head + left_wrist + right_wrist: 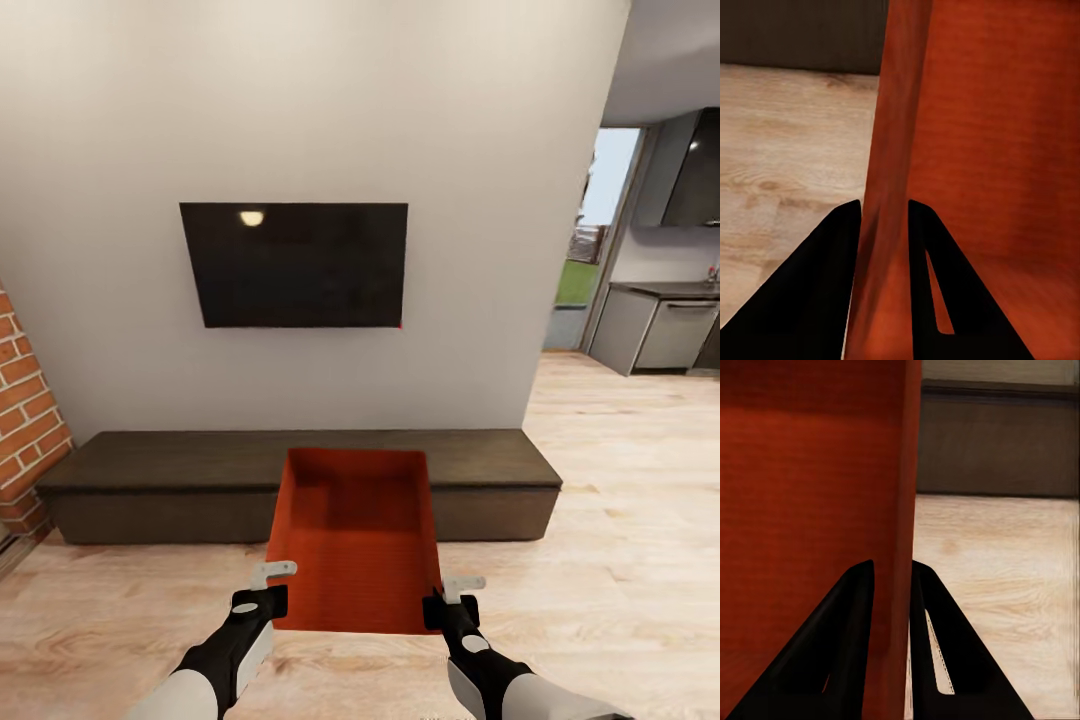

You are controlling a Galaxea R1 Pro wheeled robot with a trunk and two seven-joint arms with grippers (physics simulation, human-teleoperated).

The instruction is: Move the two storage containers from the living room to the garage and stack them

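One orange-red open-top storage container (355, 545) hangs in front of me above the light wood-plank floor of the living room, held level by both arms. My left gripper (272, 598) is shut on its left wall near the near corner; the left wrist view shows that wall (889, 195) pinched between the two black fingers. On the opposite side, my right gripper (437, 608) is shut on the right wall (904, 547) in the same way. The bin is empty inside.
A long low dark-brown cabinet (180, 470) runs along the white wall under a black wall-mounted screen (295, 265). A red brick wall (25, 420) stands at the left edge. At the right, wood floor (620, 470) leads past a glass door (590, 250) toward grey kitchen units (665, 325).
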